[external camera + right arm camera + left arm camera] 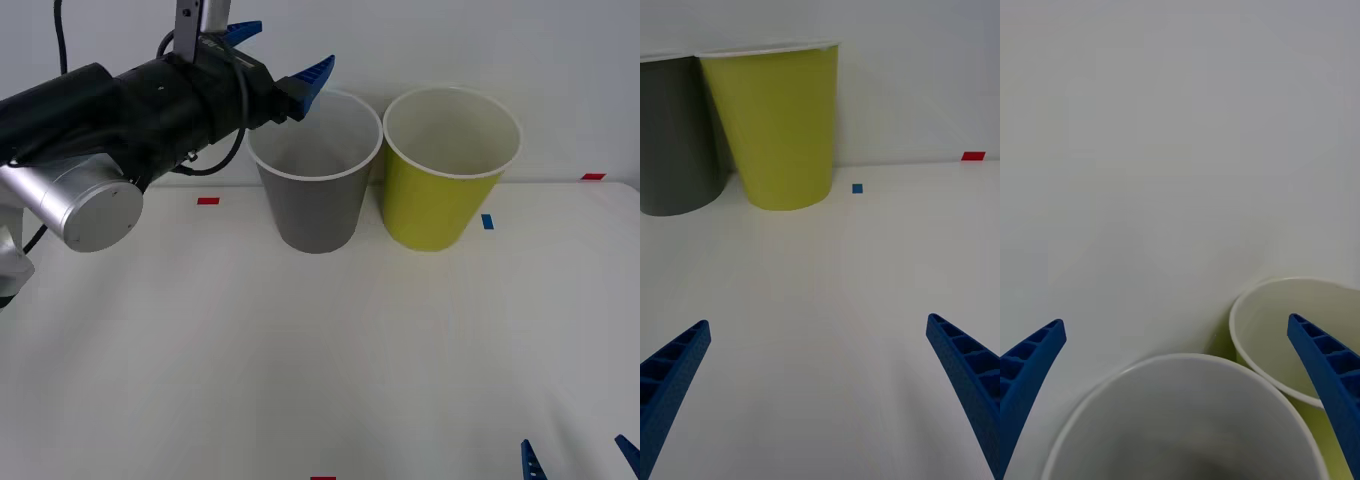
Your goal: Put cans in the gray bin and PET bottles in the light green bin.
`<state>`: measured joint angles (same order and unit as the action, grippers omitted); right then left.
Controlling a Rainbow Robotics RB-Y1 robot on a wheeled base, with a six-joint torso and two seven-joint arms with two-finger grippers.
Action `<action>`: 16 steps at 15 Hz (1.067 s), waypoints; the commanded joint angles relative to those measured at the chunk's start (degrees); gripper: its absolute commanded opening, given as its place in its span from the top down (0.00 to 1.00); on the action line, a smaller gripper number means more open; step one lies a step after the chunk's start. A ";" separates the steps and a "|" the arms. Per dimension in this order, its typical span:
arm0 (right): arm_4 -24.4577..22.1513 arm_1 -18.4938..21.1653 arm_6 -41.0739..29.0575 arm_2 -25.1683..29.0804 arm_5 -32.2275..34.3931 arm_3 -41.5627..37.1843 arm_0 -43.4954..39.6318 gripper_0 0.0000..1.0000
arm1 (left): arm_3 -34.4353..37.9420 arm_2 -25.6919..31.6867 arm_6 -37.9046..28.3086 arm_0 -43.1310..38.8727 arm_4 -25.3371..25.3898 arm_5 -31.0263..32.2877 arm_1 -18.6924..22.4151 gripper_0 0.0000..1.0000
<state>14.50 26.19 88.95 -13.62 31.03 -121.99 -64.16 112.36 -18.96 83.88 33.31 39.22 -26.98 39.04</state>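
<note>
The gray bin [315, 200] and the light green bin [435, 205] stand upright side by side at the back of the white table, gray on the left. My left gripper [288, 50] hangs open above the gray bin's left rim, with nothing between its fingers. In the left wrist view the left gripper [1175, 324] sits over the gray bin's rim [1172, 358], with the light green bin [1277, 337] beside it. My right gripper [575, 445] rests open and low at the table's front right. The right wrist view has the right gripper [818, 322] facing both bins [779, 127] [670, 150]. Cans and PET bottles are out of view.
The white table [300, 350] spreads wide in front of the bins. Small red tape marks [208, 201] [593, 177] and a blue one [487, 221] lie on it. A plain white wall stands close behind the bins.
</note>
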 commanded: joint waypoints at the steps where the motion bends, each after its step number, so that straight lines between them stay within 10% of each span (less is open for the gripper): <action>1: 0.00 0.00 0.00 0.00 0.00 0.00 0.00 0.00 | 9.11 5.87 0.14 -10.54 -1.61 0.00 1.22 0.00; 6: 0.00 0.00 0.00 0.00 0.00 0.00 0.00 0.00 | 20.89 9.56 0.75 -32.51 -7.58 4.40 1.65 0.00; 16: 0.00 0.00 0.00 0.00 0.00 0.00 0.00 0.00 | 17.64 4.72 3.13 -60.46 -20.68 31.03 3.32 0.00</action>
<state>14.50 26.19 88.94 -13.62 31.02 -121.99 -64.16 132.42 -13.40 86.51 -24.47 21.19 -0.88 42.42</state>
